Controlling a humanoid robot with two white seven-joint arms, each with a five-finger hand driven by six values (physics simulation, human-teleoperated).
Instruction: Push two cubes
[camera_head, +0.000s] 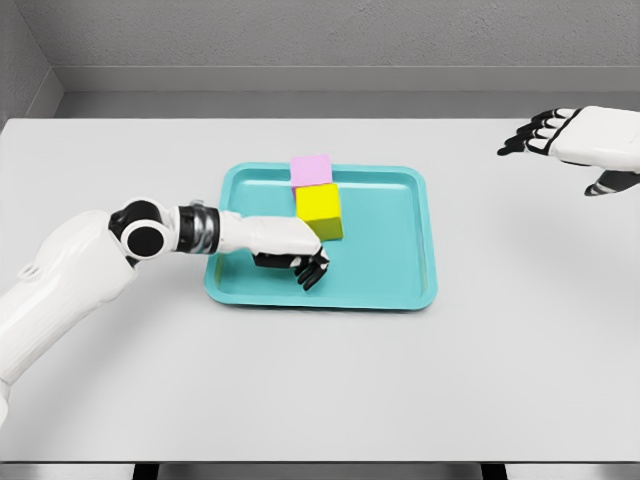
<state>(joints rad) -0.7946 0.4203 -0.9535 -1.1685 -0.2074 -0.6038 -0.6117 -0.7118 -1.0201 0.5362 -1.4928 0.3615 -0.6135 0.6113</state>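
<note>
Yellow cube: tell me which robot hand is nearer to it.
Left. The left robot hand sits inside the teal tray, just in front of the yellow cube. The right robot hand hovers far off to the right, beyond the tray.

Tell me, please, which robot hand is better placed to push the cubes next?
The left robot hand: it sits in the tray right beside the yellow cube. The right robot hand hovers far off.

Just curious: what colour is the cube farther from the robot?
Pink, seen in the head view.
</note>
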